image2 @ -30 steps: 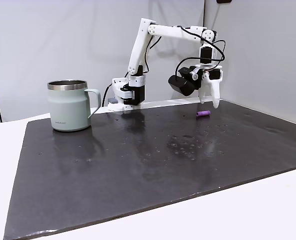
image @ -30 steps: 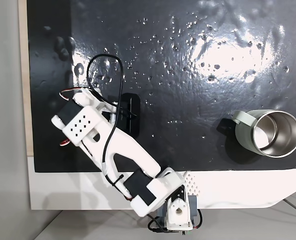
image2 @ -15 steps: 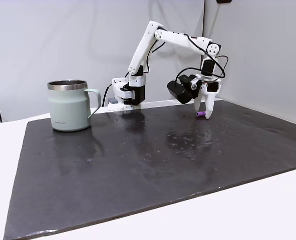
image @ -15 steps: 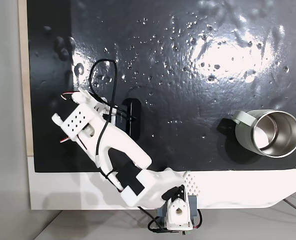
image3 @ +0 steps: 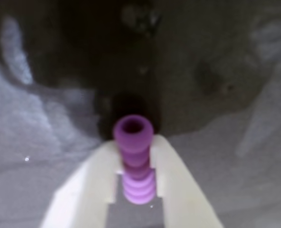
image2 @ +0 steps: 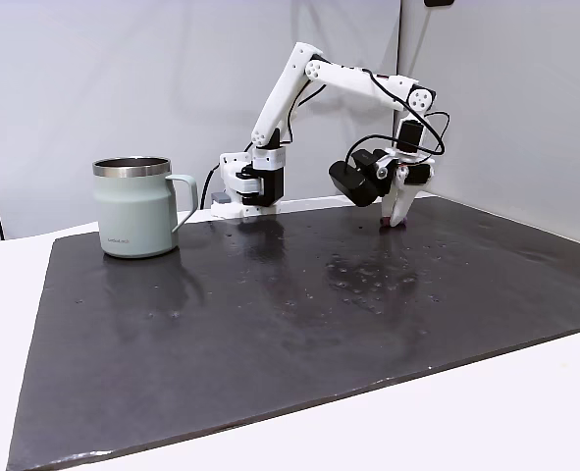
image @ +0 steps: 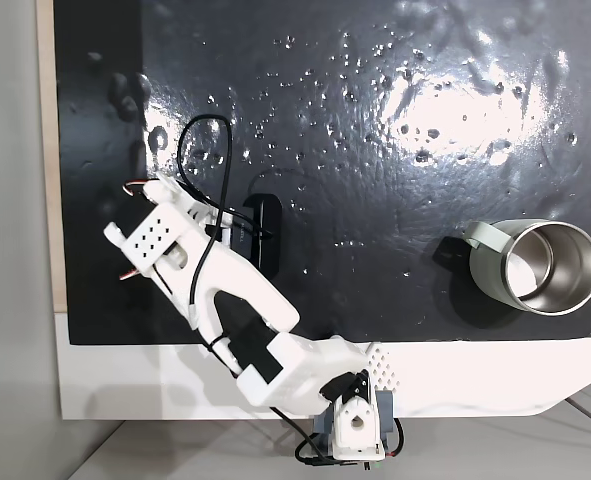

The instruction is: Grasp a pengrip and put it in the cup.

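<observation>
Hand point(image3: 136, 164) fingers clamp the pengrip point(image3: 135, 159) between them.

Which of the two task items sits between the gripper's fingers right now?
The pengrip, the small purple ribbed tube: the gripper fingers flank it. The cup stands far across the mat.

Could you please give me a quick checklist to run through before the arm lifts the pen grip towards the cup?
1. Pen grip between the fingers: ok, both white fingers flank it in the wrist view.
2. Gripper shut on it: ok, no gap visible at either side.
3. Grip centred: cannot tell, one end juts past the fingertips.
4. Cup upright, mouth open: ok.
5. Cup inside: ok, bare metal.
6. Mat between gripper and cup: ok, nothing standing there.
</observation>
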Motion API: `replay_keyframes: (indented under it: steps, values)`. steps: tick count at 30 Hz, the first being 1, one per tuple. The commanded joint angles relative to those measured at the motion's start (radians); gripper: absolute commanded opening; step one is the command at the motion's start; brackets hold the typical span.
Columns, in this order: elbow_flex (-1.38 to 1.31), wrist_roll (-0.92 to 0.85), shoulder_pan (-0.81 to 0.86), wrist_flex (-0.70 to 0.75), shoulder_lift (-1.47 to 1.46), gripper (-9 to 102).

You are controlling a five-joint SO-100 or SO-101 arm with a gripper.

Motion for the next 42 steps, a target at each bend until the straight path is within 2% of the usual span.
replay_keyframes:
  steps: [1,7,16,23,30,36,42]
  values:
    - [-0.025,-0.008,0.029,-0.009,0.008,0]
    - [-0.032,-0.026,0.052,-0.002,0.098,0]
    - [-0.025,-0.153,0.058,0.025,0.465,0]
    - [-0.095,-0.184,0.156,0.031,0.588,0]
    - [-0.115,-0.195,0.357,0.041,0.630,0]
    - [-0.109,-0.155,0.652,0.094,0.641,0]
    - [-0.147,-0.189,0.916,0.169,0.669,0]
